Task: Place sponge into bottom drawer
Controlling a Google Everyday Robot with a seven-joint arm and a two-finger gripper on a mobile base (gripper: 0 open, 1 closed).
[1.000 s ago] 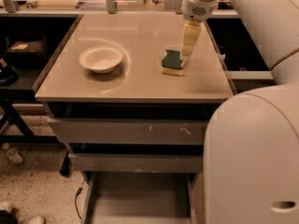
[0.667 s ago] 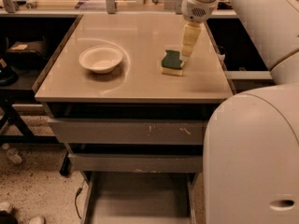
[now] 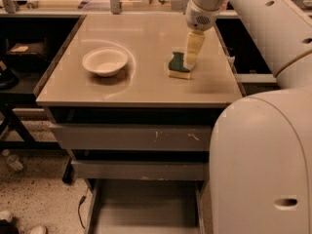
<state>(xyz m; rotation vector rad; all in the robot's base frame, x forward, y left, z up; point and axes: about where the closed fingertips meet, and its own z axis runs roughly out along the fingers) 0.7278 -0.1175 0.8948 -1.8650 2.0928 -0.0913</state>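
Note:
The sponge (image 3: 177,65), dark green on top with a yellow base, lies on the tan cabinet top (image 3: 146,48), right of centre. My gripper (image 3: 191,61) hangs down from the white arm and sits at the sponge's right end, touching or just over it. The bottom drawer (image 3: 146,204) is pulled out at the lower edge of the view, with its flat grey floor showing and nothing in it.
A white bowl (image 3: 105,61) stands on the left of the top. Two shut grey drawers, upper (image 3: 131,137) and middle (image 3: 139,170), sit above the open one. My white body (image 3: 263,165) fills the lower right. Dark shelving flanks the cabinet.

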